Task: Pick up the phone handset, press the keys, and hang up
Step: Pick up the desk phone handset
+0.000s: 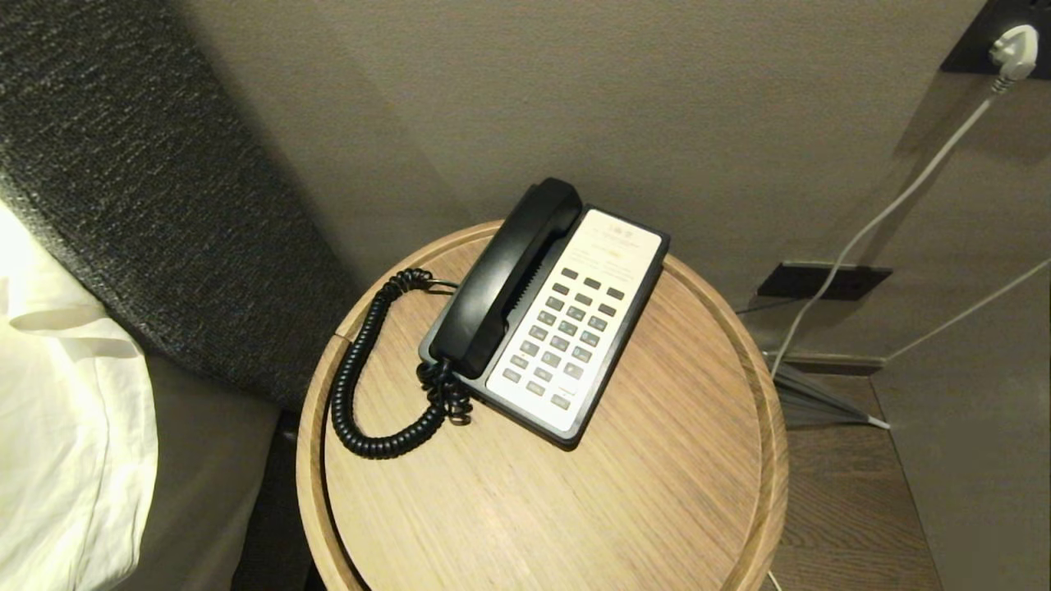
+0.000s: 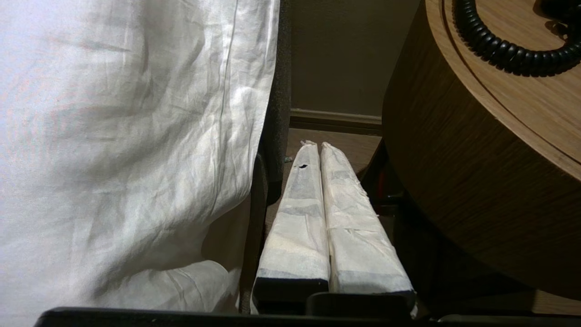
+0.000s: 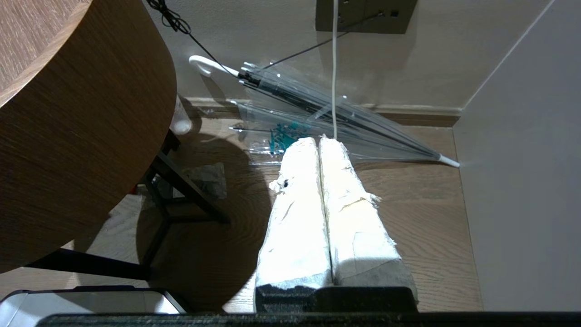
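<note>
The glossy black phone handset (image 1: 505, 277) rests in its cradle along the left side of the black phone base. Its coiled cord (image 1: 359, 386) loops out over the round wooden table (image 1: 657, 492). Rows of small grey keys (image 1: 566, 335) fill the cream faceplate beside the handset. Neither arm shows in the head view. My left gripper (image 2: 316, 145) hangs low between the bed sheet and the table's side, shut and empty, with the cord (image 2: 508, 54) above it on the tabletop. My right gripper (image 3: 317, 140) hangs shut and empty over the floor, right of the table.
A bed with a white sheet (image 1: 66, 427) and a dark headboard (image 1: 148, 197) stands left of the table. A clear folded umbrella (image 3: 327, 118) lies on the wooden floor by the wall. A white cable (image 1: 887, 213) runs from a wall plug.
</note>
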